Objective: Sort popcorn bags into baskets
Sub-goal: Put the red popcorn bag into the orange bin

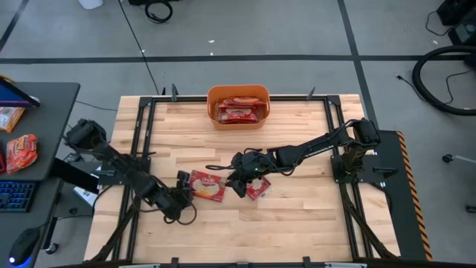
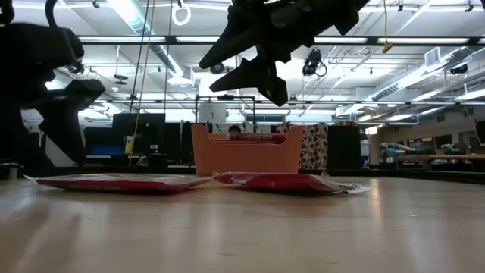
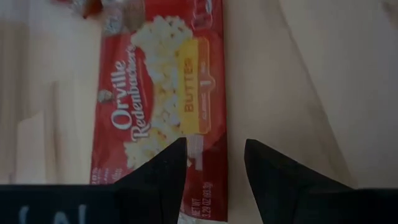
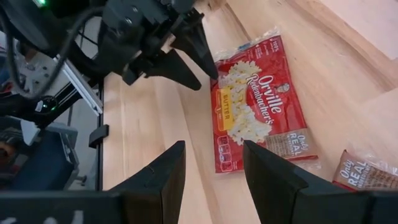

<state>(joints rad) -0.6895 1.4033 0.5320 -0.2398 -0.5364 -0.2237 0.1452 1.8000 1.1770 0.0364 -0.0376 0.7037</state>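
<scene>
Left gripper open at the edge of a popcorn bag lying flat on the surface, right gripper open, hovering nearby; pick step next: close, carry to basket.

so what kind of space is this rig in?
Probably a robotics lab or workshop: butcher-block wooden table on a grey concrete floor, black cables, and exposed ceiling strip lights over workbenches behind.
</scene>
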